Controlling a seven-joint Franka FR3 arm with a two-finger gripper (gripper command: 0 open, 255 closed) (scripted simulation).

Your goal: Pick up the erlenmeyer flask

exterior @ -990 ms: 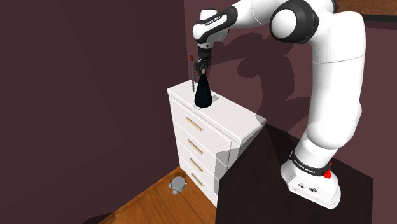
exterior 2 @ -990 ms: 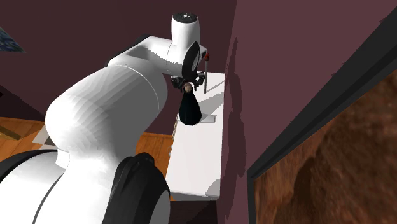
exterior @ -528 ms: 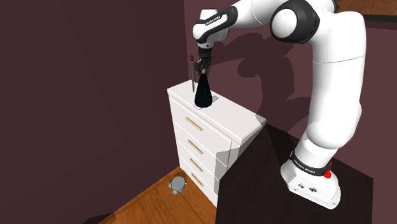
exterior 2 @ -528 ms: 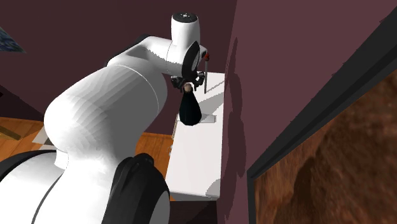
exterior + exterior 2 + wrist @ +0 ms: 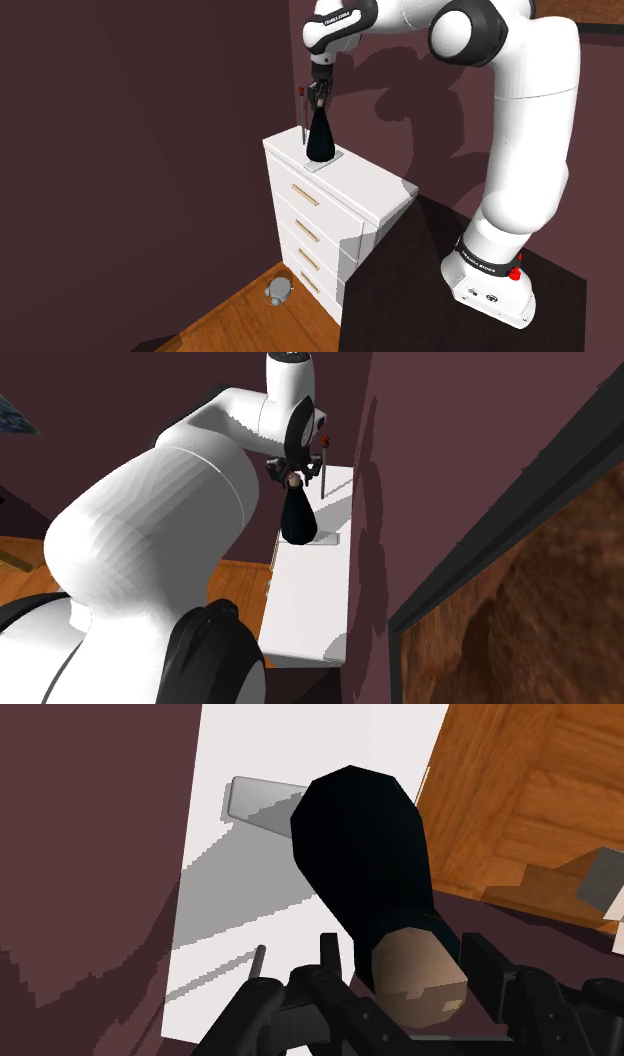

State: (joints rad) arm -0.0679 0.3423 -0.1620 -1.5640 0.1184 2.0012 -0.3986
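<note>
Counted: one black flask point(image 5: 321, 143), one tan cork point(image 5: 415, 979) in its mouth, one claw point(image 5: 320, 98), one white dresser point(image 5: 362, 190) with four drawers, one flat grey slab point(image 5: 255, 804), one thin rod point(image 5: 302, 120) with a red tip, one small grey lump point(image 5: 279, 290) on the wooden floor, one dark stand point(image 5: 430, 250).

Clenched on the flask: black fingers point(image 5: 333, 959) pressed to either side of the neck, right at the cork, nothing slack between them.

Hanging straight beneath the claw, low over the dresser top. Long axis vertical and in line with the claw's own axis. Narrow neck and cork up into the fingers, broad round base down and away from them. Looking along the claw: cork nearest, cone widening beyond it toward the white top.

Directly under the claw and the flask's base, the grey slab, lying flat on the dresser. Whether base and slab touch, cannot tell.

Just beside the claw, on the side toward the maroon wall, the rod, standing upright on the dresser, red tip about level with the fingers.

Far below the claw, by the foot of the dresser, the grey lump. Well behind and below the claw, the stand.
</note>
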